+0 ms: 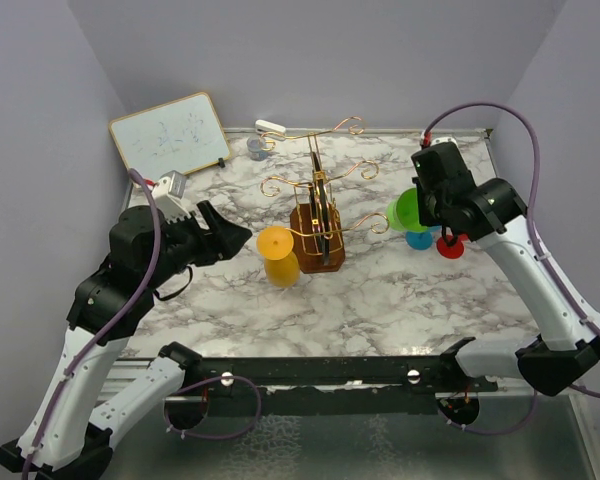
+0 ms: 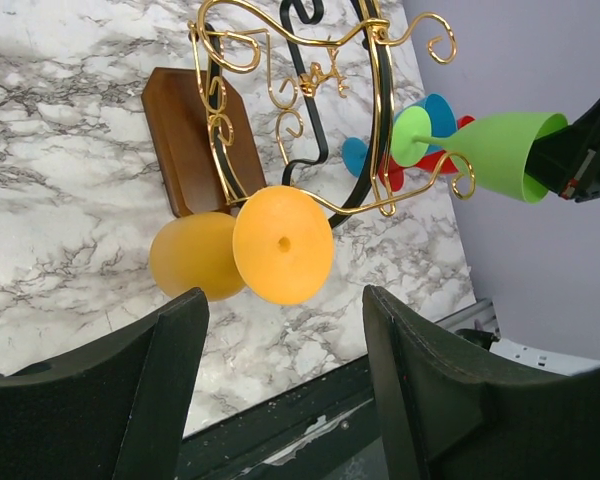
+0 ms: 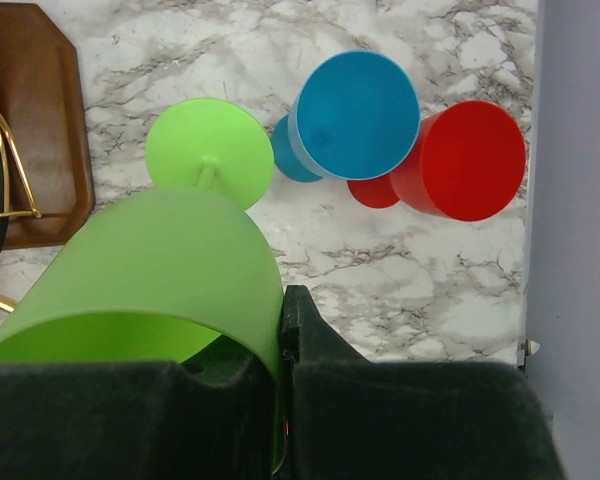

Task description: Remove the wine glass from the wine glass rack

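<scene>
Pinching the rim of the green wine glass (image 3: 150, 270) between fingers pressed onto its wall, the right gripper (image 3: 280, 345) holds it tipped on its side to the right of the wine glass rack (image 1: 318, 215), foot pointing back toward the gold wire. From the left wrist we see the stem level with the scroll end of one arm; whether it touches the wire we cannot tell.

The only writing is a faint scrawl on the whiteboard (image 1: 170, 133) propped at the far-left corner, and we cannot read it.

The blue glass (image 3: 355, 115) and red glass (image 3: 460, 160) sit close together beneath the held glass, the red one near the right edge of the marble table (image 1: 380, 300). Bare marble runs from the rack's brown wooden base to the near edge, and grey walls close in on both sides.

The left gripper (image 2: 285, 300) hangs with its fingers spread wide and nothing between them, aimed at the orange glass (image 2: 283, 243). That glass hangs foot-up from the rack, with a gold arm beneath its foot.
</scene>
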Controlling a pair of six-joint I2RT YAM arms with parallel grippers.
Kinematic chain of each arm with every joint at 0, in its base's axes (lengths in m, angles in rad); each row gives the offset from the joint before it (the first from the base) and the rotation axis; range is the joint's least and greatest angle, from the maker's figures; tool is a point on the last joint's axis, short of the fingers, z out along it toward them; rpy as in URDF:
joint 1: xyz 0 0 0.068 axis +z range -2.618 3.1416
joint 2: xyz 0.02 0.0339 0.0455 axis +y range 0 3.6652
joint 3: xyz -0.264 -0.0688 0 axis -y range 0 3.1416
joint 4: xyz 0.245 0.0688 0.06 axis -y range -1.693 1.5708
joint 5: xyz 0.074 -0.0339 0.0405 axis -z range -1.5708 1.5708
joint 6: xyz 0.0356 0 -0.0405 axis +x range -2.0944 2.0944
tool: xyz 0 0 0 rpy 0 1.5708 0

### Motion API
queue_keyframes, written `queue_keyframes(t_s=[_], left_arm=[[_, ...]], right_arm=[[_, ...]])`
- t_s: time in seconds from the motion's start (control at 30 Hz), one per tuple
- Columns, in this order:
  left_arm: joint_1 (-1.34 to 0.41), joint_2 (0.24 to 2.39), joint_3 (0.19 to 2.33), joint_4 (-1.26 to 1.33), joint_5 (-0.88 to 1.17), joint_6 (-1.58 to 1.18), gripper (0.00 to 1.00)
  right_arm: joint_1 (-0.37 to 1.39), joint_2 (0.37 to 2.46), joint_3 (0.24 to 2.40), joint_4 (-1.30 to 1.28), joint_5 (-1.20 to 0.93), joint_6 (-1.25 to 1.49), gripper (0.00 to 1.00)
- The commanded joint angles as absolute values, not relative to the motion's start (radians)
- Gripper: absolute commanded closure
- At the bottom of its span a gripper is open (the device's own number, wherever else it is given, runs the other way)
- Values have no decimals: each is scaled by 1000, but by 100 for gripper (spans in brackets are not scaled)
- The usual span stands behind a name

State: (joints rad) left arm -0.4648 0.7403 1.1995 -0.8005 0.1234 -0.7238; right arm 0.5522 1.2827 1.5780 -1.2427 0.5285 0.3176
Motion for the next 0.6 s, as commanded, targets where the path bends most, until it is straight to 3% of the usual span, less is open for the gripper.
queue_keyframes(t_s=[0.0,0.27,0.57], left_arm=[[-463,752,1228,-818,131,-700,35],[-463,746,1234,-832,135,-689,35],[-464,705,1194,-851,149,-680,36]], right_arm=[[503,1318,1568,-1169,433,290,99],[449,1453,1567,-1121,351,272,99],[371,1503,1393,-995,282,272,99]])
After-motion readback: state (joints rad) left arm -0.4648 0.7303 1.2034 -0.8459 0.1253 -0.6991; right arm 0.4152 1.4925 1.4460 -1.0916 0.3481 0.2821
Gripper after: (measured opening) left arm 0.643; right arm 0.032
